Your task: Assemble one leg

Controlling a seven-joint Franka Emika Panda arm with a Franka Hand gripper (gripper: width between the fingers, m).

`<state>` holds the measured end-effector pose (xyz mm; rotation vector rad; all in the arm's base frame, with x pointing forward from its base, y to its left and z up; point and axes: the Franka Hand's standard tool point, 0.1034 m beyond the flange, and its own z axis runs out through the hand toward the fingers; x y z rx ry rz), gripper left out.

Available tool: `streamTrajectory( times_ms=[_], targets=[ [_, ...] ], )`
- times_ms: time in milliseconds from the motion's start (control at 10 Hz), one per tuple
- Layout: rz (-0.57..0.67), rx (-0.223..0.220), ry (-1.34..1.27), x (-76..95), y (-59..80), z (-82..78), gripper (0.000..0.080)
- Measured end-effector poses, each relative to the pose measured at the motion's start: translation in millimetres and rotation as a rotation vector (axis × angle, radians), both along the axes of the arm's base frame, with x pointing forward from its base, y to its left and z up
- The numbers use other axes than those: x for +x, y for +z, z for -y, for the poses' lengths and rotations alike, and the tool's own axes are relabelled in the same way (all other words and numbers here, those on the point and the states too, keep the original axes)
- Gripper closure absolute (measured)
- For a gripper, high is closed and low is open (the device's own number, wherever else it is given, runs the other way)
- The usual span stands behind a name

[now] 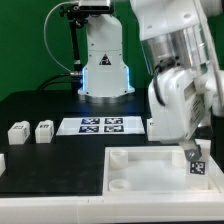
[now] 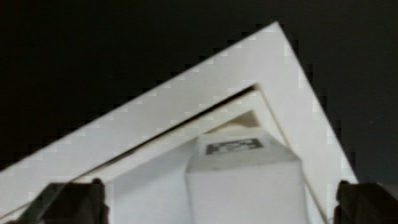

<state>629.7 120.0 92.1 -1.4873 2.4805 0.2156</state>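
My gripper (image 1: 190, 154) hangs low over the right end of the large white tray-like piece (image 1: 140, 172) in the exterior view. One leg (image 1: 197, 166), a small white peg with a black-and-white tag, stands at that piece's corner between the fingers. In the wrist view the leg (image 2: 240, 172) rises from the piece's pointed corner (image 2: 196, 100). The gripper (image 2: 217, 205) straddles it, and its dark fingers (image 2: 71, 205) stand wide apart with white gaps on both sides of the leg. The gripper looks open around the leg.
Two more legs (image 1: 18, 131) (image 1: 43, 131) stand side by side on the black table at the exterior view's left, and a further white part (image 1: 2, 160) shows at the left edge. The marker board (image 1: 100, 125) lies behind the tray-like piece. The robot base (image 1: 105, 70) stands at the back.
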Motion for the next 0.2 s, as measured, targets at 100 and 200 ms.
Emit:
streamTrajectory(
  times_ms=[100,200],
  targets=[
    [0.018,0.005,0.002,3.3,12.7,-1.8,0.0151],
    [0.016,0.003,0.007,2.3,9.5,-1.2,0.0151]
  ],
)
